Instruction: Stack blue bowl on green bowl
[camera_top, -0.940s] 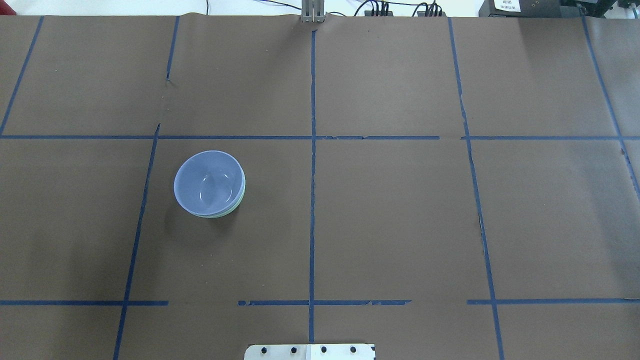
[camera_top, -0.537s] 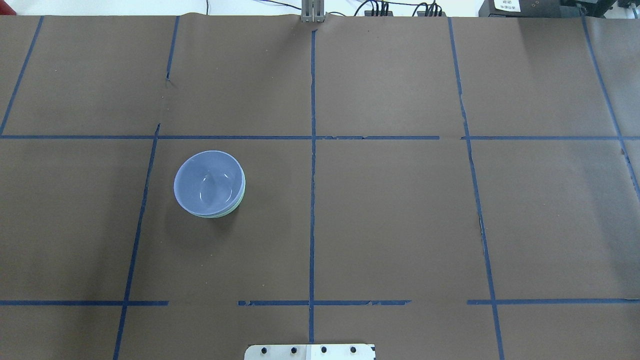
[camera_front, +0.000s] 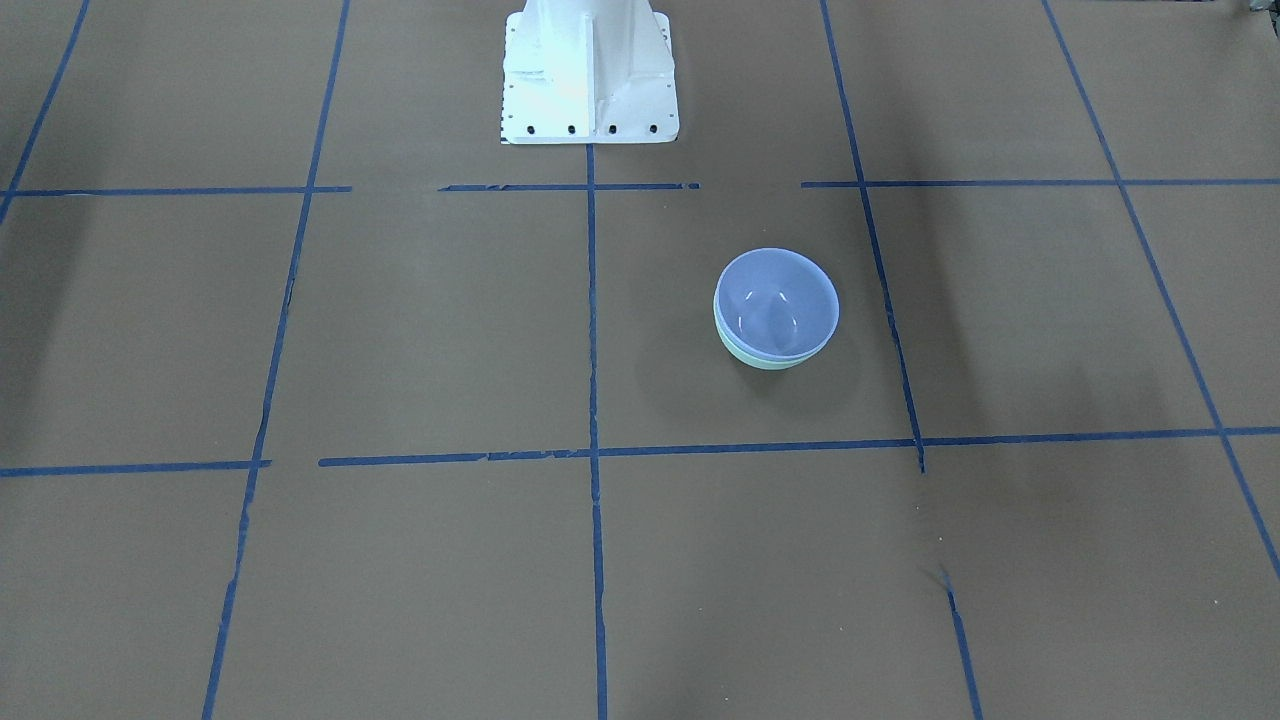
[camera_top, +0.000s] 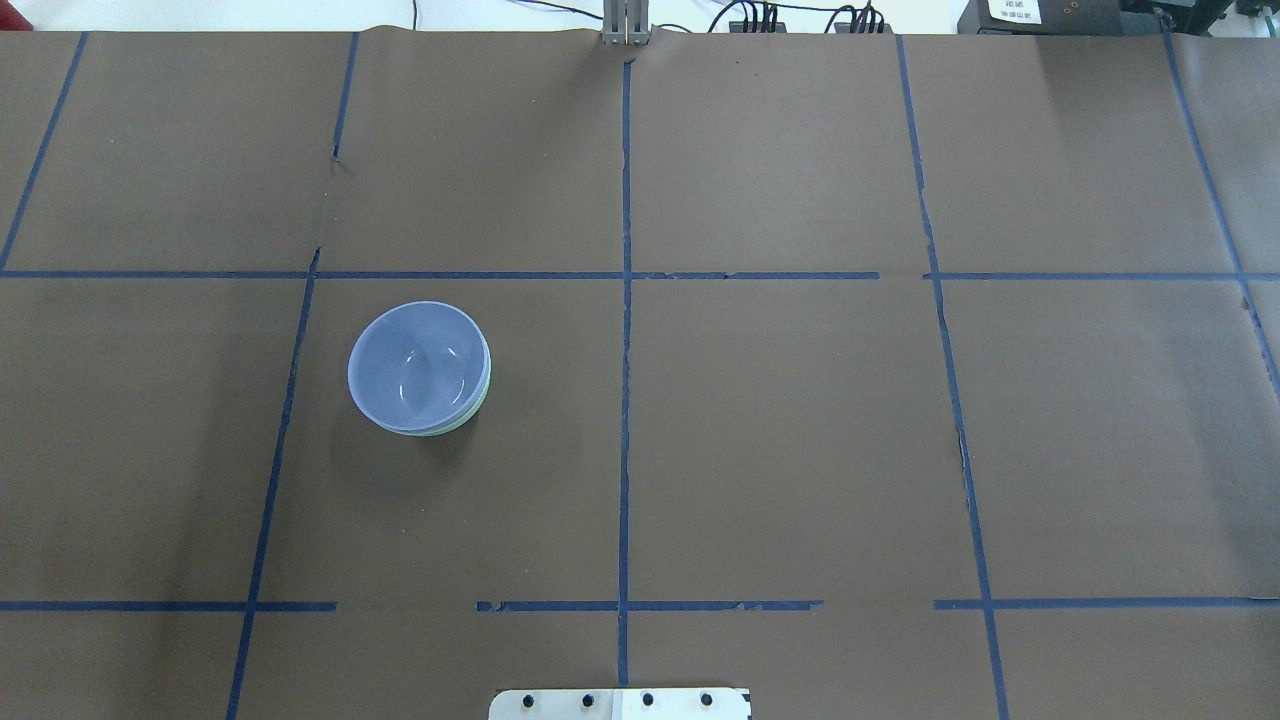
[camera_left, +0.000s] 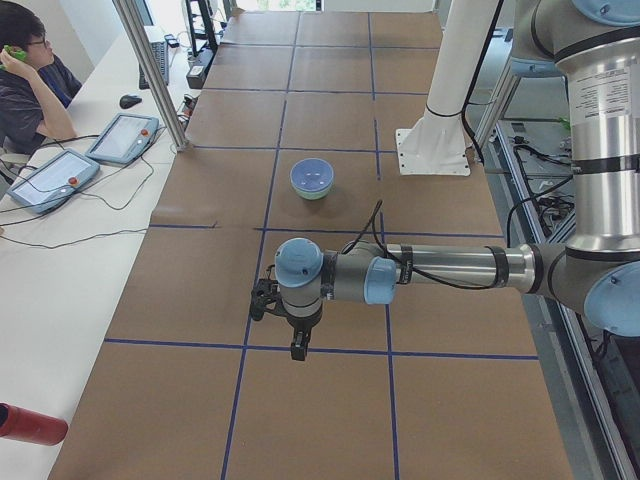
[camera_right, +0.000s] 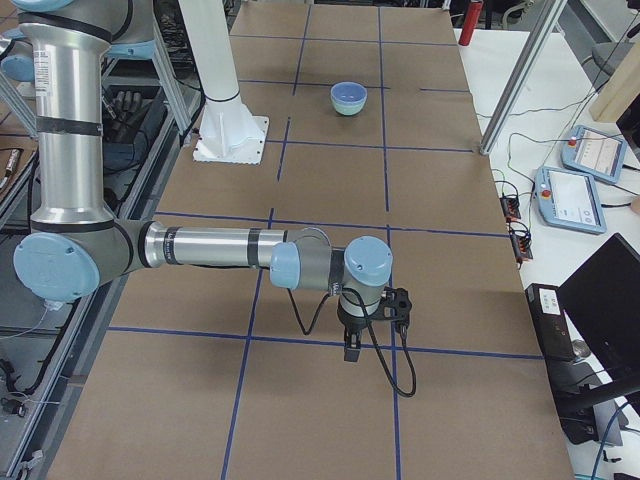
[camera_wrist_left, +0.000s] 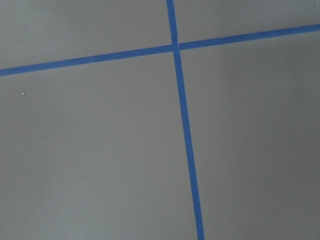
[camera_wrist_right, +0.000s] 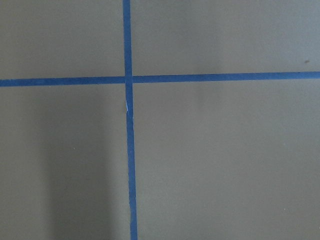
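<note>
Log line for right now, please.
stage: stacked | blue bowl: nested in green bowl, upright | left fingers: away from bowls, open/shut unclear | right fingers: away from bowls, open/shut unclear

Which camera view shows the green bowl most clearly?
The exterior front-facing view: there the green bowl appears as a mint crescent beneath the blue bowl nested in it. The overhead exterior view gives only a thinner sliver. Both side views show it small and distant. The wrist views show only the table and blue tape.
</note>
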